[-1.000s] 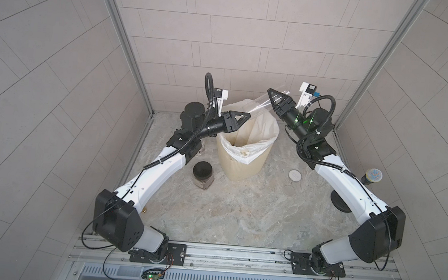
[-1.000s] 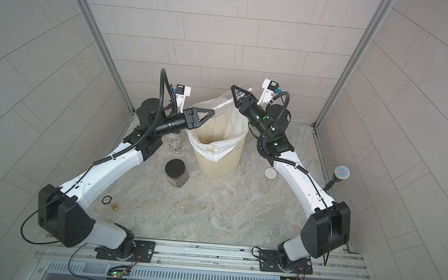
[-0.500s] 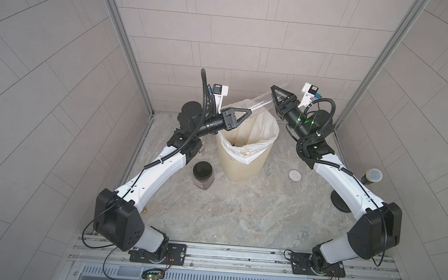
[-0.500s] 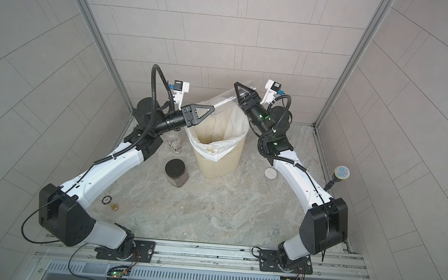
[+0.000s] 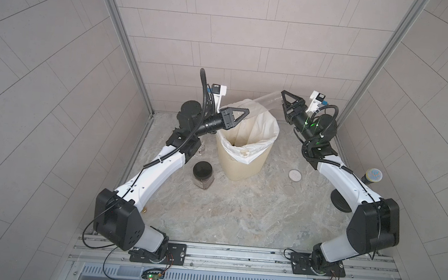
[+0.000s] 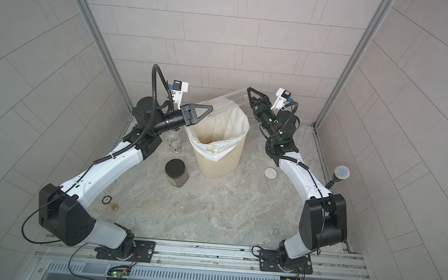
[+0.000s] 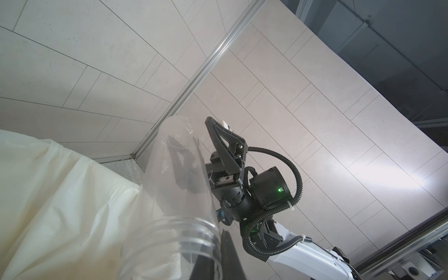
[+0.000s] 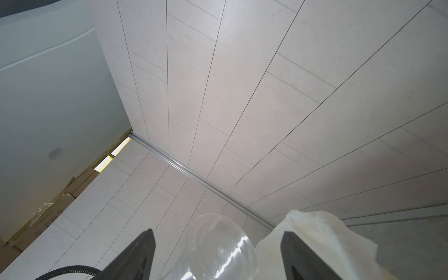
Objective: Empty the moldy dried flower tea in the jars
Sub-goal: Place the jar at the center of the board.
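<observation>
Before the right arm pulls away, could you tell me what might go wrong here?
1. The tall clear jar hangs above the bin, gripped only by the left gripper, which pinches it at its mouth; it may tip or slip.
2. The right gripper is open, but its jaws flank the jar's base; a skewed retreat could knock it loose.
</observation>
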`<state>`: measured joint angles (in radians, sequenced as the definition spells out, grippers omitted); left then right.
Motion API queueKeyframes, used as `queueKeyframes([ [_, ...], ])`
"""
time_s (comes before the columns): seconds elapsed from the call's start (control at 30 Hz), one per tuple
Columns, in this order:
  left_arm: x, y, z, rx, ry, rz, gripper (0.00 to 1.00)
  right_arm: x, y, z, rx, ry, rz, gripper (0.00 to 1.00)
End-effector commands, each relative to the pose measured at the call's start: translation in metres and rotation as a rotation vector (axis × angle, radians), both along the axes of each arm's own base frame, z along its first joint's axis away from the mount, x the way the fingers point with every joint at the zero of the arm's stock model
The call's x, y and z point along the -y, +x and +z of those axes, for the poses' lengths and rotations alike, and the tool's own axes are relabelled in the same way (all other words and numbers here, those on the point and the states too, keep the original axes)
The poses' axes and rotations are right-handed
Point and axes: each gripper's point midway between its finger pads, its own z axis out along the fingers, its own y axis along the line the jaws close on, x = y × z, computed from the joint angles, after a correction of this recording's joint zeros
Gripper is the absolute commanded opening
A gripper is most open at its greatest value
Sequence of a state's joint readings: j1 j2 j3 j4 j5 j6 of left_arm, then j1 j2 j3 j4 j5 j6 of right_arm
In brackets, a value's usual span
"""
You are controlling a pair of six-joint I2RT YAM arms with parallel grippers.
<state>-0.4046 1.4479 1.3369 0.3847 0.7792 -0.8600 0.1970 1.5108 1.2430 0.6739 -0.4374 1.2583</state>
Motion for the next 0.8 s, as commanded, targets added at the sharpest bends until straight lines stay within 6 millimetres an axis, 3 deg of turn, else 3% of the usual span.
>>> queueKeyframes([
  [0.0,-0.005,-0.001,0.02,0.055,0.0,0.014,0.03,0.012,-0.023,0.025,0.082,-0.061,-0.043,0.85],
  [0.1,-0.007,0.001,0.016,0.037,0.026,0.021,0.03,0.022,-0.03,0.016,0.097,-0.234,-0.121,0.84],
  [0.23,-0.007,0.001,0.01,0.023,0.075,0.027,0.03,0.026,-0.048,0.012,0.155,-0.59,-0.215,0.84],
  [0.33,-0.007,0.003,0.009,0.018,0.093,0.03,0.03,0.026,-0.063,0.011,0.265,-0.814,-0.26,0.83],
  [0.57,-0.003,0.006,0.006,-0.01,0.112,0.012,0.03,-0.015,-0.102,-0.015,0.653,-1.385,-0.216,0.85],
  [0.77,0.002,0.004,0.002,-0.002,0.157,-0.002,0.03,-0.038,-0.11,-0.034,0.805,-1.637,-0.173,0.86],
])
